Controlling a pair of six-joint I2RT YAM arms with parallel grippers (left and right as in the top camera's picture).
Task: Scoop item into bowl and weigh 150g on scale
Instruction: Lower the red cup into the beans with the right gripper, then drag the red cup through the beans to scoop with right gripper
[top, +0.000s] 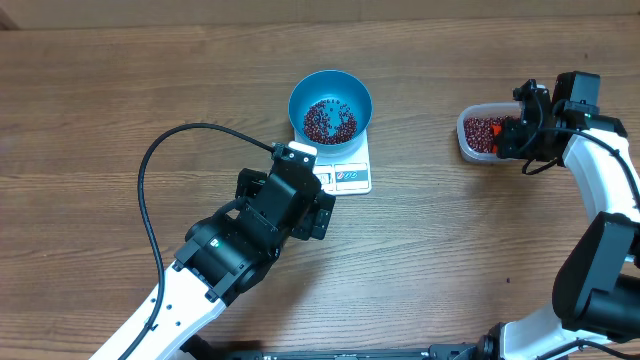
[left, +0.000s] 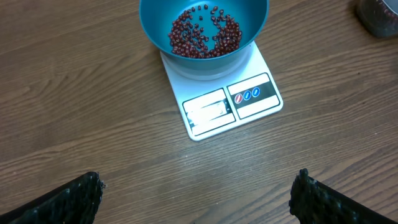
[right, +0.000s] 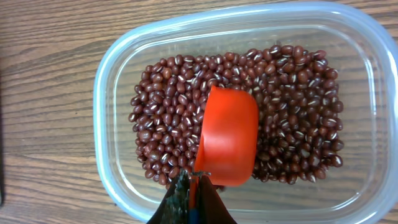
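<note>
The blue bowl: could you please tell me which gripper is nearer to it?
Left. The left gripper hovers open beside the scale under the bowl; the right gripper is over the clear tub, gripping an orange scoop.

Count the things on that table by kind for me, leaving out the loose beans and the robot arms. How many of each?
Bowls: 1, the blue bowl
Tubs: 1, the clear tub
Scales: 1, the white scale
Scoops: 1, the orange scoop
Total: 4

Wood-grain table (top: 90, 90), clear plastic tub (right: 107, 87), glossy scoop (right: 227, 134), smooth bowl (left: 155, 18).
</note>
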